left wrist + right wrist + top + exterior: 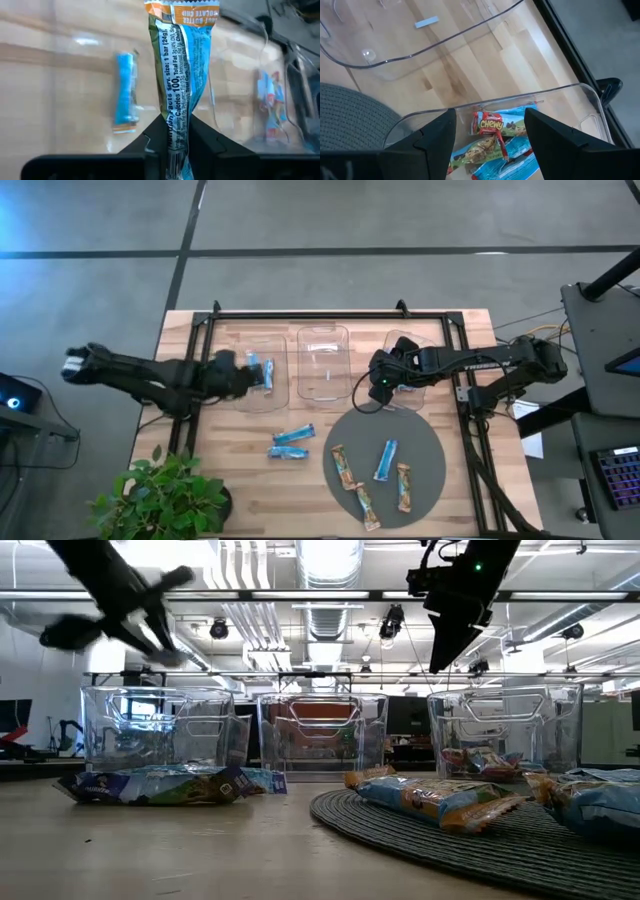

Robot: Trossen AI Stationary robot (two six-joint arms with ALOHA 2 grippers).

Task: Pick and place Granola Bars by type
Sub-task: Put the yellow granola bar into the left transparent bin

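Taking the middle clear tray (pixel 323 362) as the landmark and starting at its left, the left gripper (pixel 176 145) hangs over the left tray (pixel 262 375), its fingers (pixel 155 135) clamped on the lower end of a blue-wrapped granola bar (pixel 181 75) whose long axis runs straight out from the fingers. A blue bar (pixel 266 371) already lies in that tray, so the held bar looks ready to drop beside it. Two blue bars (pixel 292 442) lie on the worktop (pixel 250 480) in front of the middle tray. Right of it, the right gripper (pixel 490 132) hovers above the right tray (pixel 590 97) with fingers spread wide and empty. The grey round mat (pixel 430 442) below holds four more bars (pixel 386 459), nearer this arm.
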